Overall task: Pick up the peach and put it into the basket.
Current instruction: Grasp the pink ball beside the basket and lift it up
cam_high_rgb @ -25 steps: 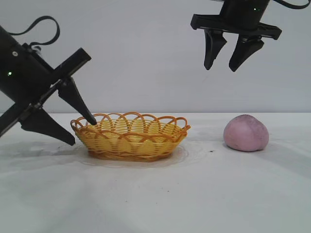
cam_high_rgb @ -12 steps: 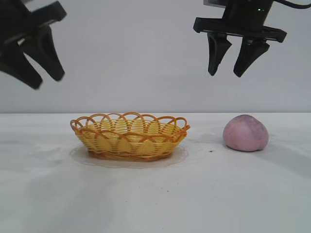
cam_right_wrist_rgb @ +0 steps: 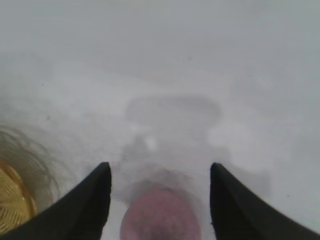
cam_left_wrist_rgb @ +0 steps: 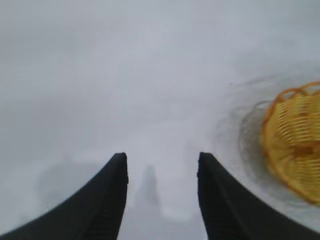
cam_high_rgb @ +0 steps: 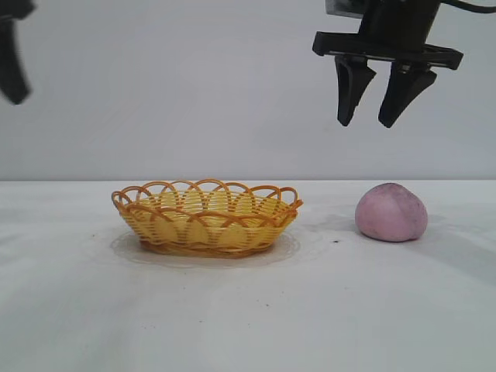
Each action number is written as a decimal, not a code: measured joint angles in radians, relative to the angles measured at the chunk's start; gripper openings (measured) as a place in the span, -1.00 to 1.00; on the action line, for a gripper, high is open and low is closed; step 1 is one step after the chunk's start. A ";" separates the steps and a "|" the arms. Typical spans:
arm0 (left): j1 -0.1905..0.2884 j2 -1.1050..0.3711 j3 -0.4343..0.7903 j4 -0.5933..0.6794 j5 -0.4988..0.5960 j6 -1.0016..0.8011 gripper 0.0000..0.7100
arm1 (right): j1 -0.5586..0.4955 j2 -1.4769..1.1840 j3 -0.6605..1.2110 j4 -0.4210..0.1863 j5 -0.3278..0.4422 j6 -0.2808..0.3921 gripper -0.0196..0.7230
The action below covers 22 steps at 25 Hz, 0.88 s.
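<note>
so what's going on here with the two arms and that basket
Nothing is held at this moment. The right gripper hangs open, high above the peach, which sits on the table to the right of the basket. The basket looks empty. The left gripper is open too, up near the exterior view's left edge.

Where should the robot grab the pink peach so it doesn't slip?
Probably around the peach's widest middle, coming straight down from above. It sits as a round dome on the table, nothing beside it, and the open right end effector already hangs above it.
</note>
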 joint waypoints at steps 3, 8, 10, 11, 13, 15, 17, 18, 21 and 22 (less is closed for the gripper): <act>0.088 -0.037 -0.013 0.180 0.068 -0.140 -0.20 | 0.000 0.000 0.000 0.000 -0.009 -0.001 0.17; 0.113 -0.079 -0.077 0.489 0.164 -0.409 -0.20 | 0.000 0.000 0.000 0.000 -0.020 -0.001 0.17; 0.094 -0.105 -0.093 0.528 0.188 -0.474 -0.20 | 0.000 0.000 0.000 0.000 -0.022 -0.002 0.17; 0.077 -0.127 -0.093 0.528 0.199 -0.479 -0.20 | 0.000 0.000 0.000 0.000 -0.022 -0.002 0.17; 0.042 -0.186 -0.086 0.528 0.216 -0.485 -0.20 | 0.000 0.000 0.000 0.000 -0.024 -0.002 0.17; 0.010 -0.258 -0.064 0.504 0.251 -0.486 -0.20 | 0.000 0.002 0.000 0.000 -0.029 -0.002 0.17; -0.010 -0.342 -0.034 0.487 0.288 -0.488 -0.20 | 0.000 0.002 0.000 0.000 -0.030 -0.002 0.17; -0.020 -0.391 -0.014 0.485 0.311 -0.488 -0.20 | 0.000 0.002 0.000 0.000 -0.032 -0.002 0.17; -0.029 -0.531 0.038 0.484 0.412 -0.488 -0.20 | 0.000 0.002 0.000 0.000 -0.035 -0.002 0.17; -0.028 -0.565 0.054 0.484 0.452 -0.488 -0.20 | 0.000 0.002 0.000 0.000 -0.035 -0.002 0.17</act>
